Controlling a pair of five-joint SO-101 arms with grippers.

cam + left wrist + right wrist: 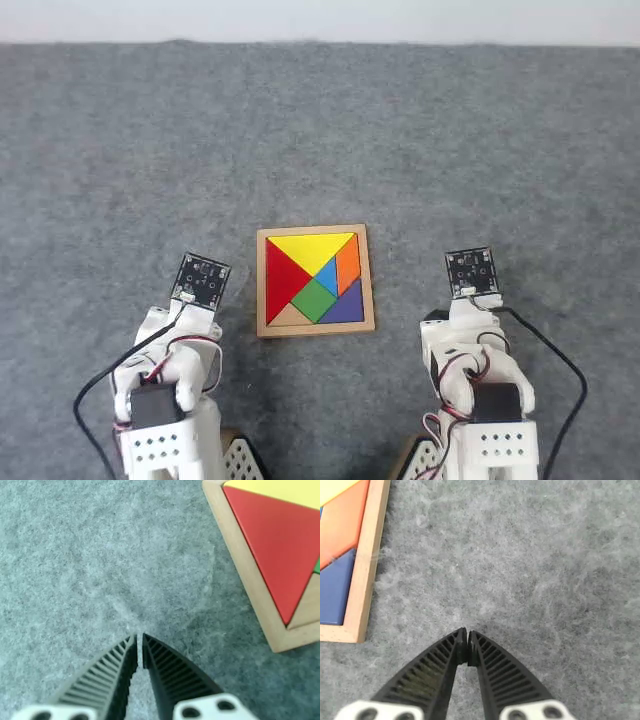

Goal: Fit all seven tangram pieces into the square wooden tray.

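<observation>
The square wooden tray (pixel 263 285) lies in the middle of the grey felt, holding the yellow (pixel 308 247), red (pixel 283 281), orange (pixel 347 267), light blue (pixel 325 276), green (pixel 316 300), dark blue (pixel 345 306) and tan (pixel 290 315) tangram pieces, flush inside. My left gripper (pixel 139 639) rests shut over bare felt just left of the tray (pixel 250 582), holding nothing. On the tray's right side my right gripper (pixel 467 632) is shut over felt, also holding nothing, with the tray's rim (pixel 367 565) nearby.
Grey felt (pixel 480 140) covers the whole table. Both arm bases (pixel 165 440) (pixel 490 435) stand at the near edge. A pale wall strip runs along the far edge.
</observation>
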